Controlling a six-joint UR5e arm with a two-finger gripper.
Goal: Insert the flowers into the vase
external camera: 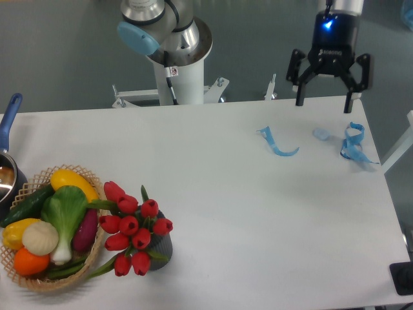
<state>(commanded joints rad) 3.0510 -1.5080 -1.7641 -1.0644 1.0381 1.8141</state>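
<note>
Red flowers (133, 236) stand in the vase (159, 246) near the desk's (258, 213) front-left corner, beside a wicker basket (32, 281). Fingers spread wide and empty, the gripper (326, 99) hangs over the back-right edge; it has already risen well clear of the table.

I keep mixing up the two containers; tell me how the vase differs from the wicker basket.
The vase is dark grey and small; the wicker basket is tan, woven and much wider. The vase holds the flowers, red tulips that nearly hide it; the basket holds vegetables. Both stand at the table's front left, side by side.
</note>
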